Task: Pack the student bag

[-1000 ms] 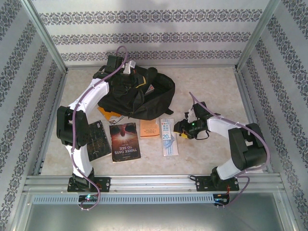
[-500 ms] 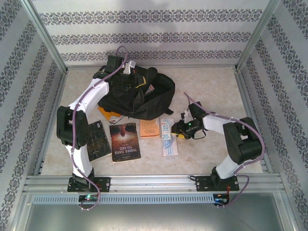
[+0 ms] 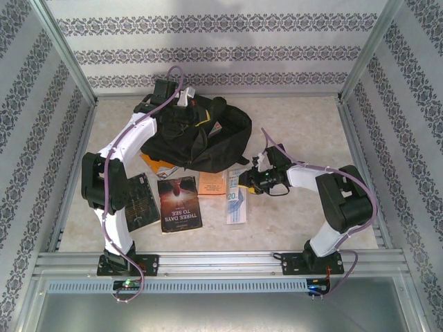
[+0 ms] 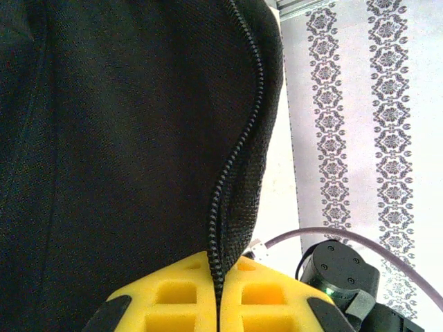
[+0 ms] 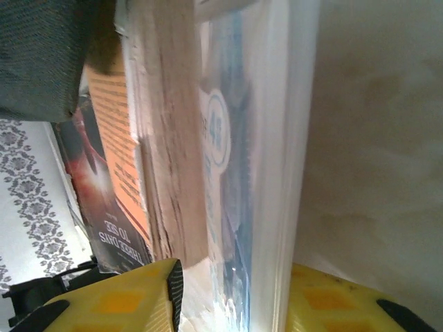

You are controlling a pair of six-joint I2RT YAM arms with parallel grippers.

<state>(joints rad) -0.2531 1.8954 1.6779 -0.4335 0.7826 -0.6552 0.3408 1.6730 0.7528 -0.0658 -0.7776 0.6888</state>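
Note:
The student bag (image 3: 201, 142) is a large black backpack lying at the back middle of the table. My left gripper (image 3: 181, 105) is at its middle, shut on the zipper edge; in the left wrist view the black fabric (image 4: 104, 138) runs down between the closed yellow pads of the left gripper (image 4: 220, 297). My right gripper (image 3: 248, 181) is closing on a white and blue booklet (image 3: 235, 202) just in front of the bag. In the right wrist view this booklet (image 5: 235, 173) lies between the pads of the right gripper (image 5: 232, 304).
An orange booklet (image 3: 211, 183), a dark red book titled "Three Days to See" (image 3: 180, 203) and a dark book (image 3: 142, 200) lie in a row left of the white booklet. The metal frame rail (image 3: 221, 261) borders the near edge.
My right gripper has moved left and is closing round the white and blue booklet, which has shifted left. The left arm and the bag have not moved.

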